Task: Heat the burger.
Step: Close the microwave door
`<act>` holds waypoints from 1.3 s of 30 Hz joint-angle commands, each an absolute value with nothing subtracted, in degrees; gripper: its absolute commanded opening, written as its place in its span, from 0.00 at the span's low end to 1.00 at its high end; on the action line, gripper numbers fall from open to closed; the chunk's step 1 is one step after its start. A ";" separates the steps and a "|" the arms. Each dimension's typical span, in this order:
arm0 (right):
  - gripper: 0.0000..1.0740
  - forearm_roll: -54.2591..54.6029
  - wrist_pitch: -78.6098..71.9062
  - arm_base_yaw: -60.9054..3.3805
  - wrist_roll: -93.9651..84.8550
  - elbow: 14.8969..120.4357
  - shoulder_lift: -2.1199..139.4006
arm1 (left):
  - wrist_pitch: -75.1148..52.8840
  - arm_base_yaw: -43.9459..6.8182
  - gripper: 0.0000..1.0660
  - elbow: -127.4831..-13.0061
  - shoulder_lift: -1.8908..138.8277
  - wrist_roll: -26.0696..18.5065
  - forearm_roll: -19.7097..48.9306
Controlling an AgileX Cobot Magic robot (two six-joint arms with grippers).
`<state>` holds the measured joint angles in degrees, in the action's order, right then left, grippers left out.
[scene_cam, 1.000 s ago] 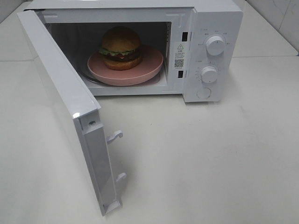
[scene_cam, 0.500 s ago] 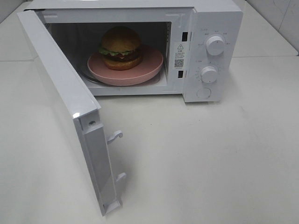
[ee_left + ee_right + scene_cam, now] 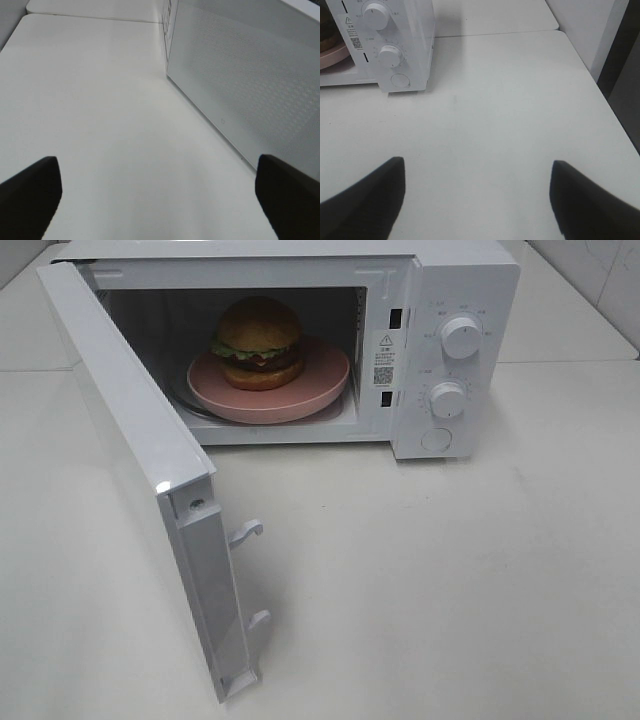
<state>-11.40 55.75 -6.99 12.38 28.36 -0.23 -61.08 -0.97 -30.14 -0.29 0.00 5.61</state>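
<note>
The burger [image 3: 258,342], with its golden-brown bun, green lettuce and dark patty, sits on a pink plate [image 3: 318,390] inside the white microwave [image 3: 455,300], whose door [image 3: 130,455] stands swung wide toward the front left. Neither arm shows in the high view. In the left wrist view my left gripper [image 3: 157,200] is open over bare table, with the outer face of the door [image 3: 250,90] beside it. My right gripper [image 3: 477,200] is open too, empty, over the table in front of the microwave's dial panel [image 3: 387,47]. An edge of the plate [image 3: 332,57] shows there.
The microwave panel carries two dials [image 3: 460,337] [image 3: 448,399] and a round button [image 3: 437,439]. Two latch hooks [image 3: 246,531] stick out from the door's edge. A white wall [image 3: 590,25] stands at the table's right side, with the table edge [image 3: 615,120] near it.
</note>
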 commanded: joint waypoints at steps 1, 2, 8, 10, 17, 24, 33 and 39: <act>0.71 -11.63 55.35 -6.70 13.06 28.25 -1.72 | -53.74 -1.03 0.92 -32.09 -0.63 0.00 5.90; 0.71 -11.63 55.35 -6.70 13.06 28.25 -1.72 | -52.20 -1.03 0.92 -32.14 -0.63 0.00 5.90; 0.71 -11.63 55.35 -6.70 13.06 28.25 -1.72 | -44.18 -1.03 0.86 -31.97 -0.63 0.00 4.01; 0.71 -11.63 55.35 -6.70 13.06 28.25 -1.72 | -42.34 -1.03 0.79 -31.51 -0.63 0.00 3.67; 0.71 -11.63 55.35 -6.70 13.12 28.25 -1.72 | -35.52 -1.03 0.34 -28.13 -0.63 0.00 3.84; 0.71 -11.63 55.35 -6.70 13.12 28.25 -1.72 | -28.53 -1.03 0.00 -23.09 -0.57 0.00 3.90; 0.71 -11.63 55.35 -6.70 13.12 28.25 -1.72 | -17.76 -1.03 0.00 -15.53 6.07 0.00 3.84; 0.71 -11.63 55.35 -6.70 13.12 28.25 -1.72 | -5.61 -1.03 0.00 -12.83 14.38 0.00 3.84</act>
